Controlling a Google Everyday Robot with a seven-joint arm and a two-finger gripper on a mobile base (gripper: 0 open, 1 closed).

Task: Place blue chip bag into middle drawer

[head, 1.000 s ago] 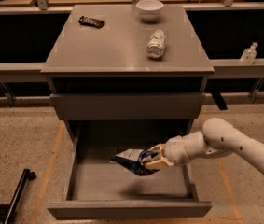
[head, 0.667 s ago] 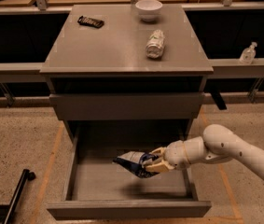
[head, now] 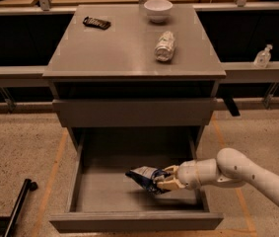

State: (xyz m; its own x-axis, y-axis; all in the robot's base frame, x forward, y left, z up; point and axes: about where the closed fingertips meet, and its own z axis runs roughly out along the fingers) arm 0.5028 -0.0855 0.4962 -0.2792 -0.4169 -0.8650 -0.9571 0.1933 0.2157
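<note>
The middle drawer (head: 134, 221) is pulled wide open below the cabinet's upper drawer front (head: 134, 112). My gripper (head: 161, 180) reaches in from the right, over the drawer's right side. It is shut on the blue chip bag (head: 145, 177), a crinkly dark-blue bag with white print. The bag hangs tilted inside the drawer box, low over the drawer floor, toward its right half. Whether the bag touches the floor I cannot tell.
On the cabinet top lie a small black packet (head: 96, 22), a white bowl (head: 157, 9) and a silvery-green can (head: 164, 46) on its side. A clear bottle (head: 262, 57) stands on the shelf at the right. A black pole (head: 16, 209) lies on the floor at the left.
The gripper and the bag have sunk slightly lower into the drawer and shifted a little toward the front. The grip on the bag is unchanged.
</note>
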